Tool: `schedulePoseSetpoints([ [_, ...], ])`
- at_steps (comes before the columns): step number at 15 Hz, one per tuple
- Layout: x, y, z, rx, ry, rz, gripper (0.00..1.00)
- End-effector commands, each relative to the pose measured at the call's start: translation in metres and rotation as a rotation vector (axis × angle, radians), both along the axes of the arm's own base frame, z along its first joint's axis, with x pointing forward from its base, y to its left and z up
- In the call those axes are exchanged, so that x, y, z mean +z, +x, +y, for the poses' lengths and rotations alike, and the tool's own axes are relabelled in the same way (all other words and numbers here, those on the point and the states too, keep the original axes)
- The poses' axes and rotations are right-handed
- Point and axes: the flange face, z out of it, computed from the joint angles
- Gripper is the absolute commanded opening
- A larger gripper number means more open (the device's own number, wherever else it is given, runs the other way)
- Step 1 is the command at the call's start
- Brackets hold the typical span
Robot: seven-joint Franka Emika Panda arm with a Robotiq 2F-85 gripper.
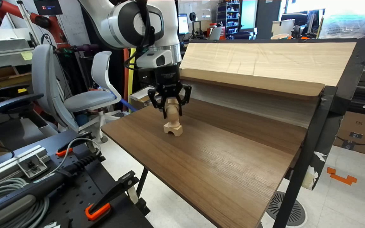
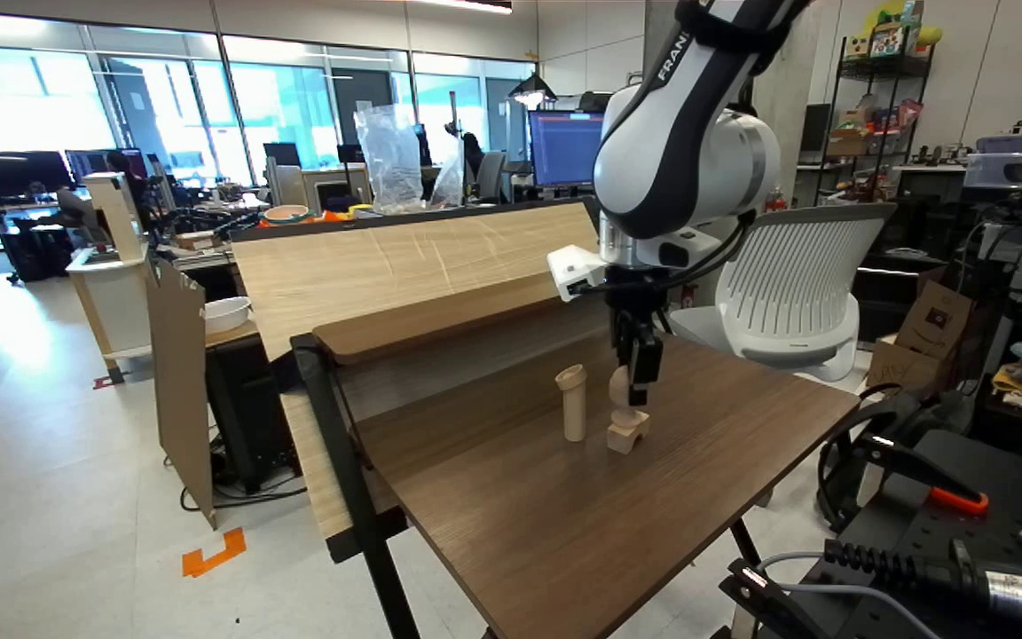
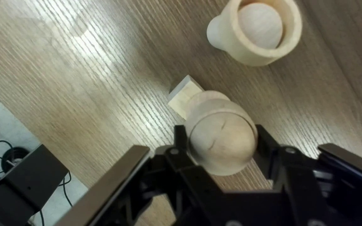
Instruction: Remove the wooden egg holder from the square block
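Observation:
The wooden egg holder (image 1: 172, 111) is a rounded piece of light tan wood. It stands upright on the square block (image 1: 173, 129), which has an arched notch in its side. In an exterior view the egg holder (image 2: 619, 390) is partly behind a finger, and the block (image 2: 627, 433) sits on the table below it. My gripper (image 1: 172, 114) points down with one finger on each side of the egg holder. In the wrist view the gripper (image 3: 220, 135) has both fingers against the egg holder (image 3: 223, 141). One corner of the block (image 3: 184, 97) shows there; the rest is hidden.
A wooden cylinder with a cup-like top (image 2: 573, 404) stands on the brown table (image 2: 511, 524) beside the block. In the wrist view a pale round thing (image 3: 260, 25) lies inside its cup. A raised shelf (image 1: 252, 82) runs along the table's back.

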Motion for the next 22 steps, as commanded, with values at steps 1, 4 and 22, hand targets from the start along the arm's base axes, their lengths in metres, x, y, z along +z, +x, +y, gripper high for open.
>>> schedulePoseSetpoints([
  [1,0.017,-0.004,0.009,0.052,0.002,-0.042,0.28],
  [4,0.033,-0.003,0.015,0.079,0.02,-0.064,0.28],
  [22,0.084,-0.015,0.084,0.23,0.089,-0.112,0.28],
])
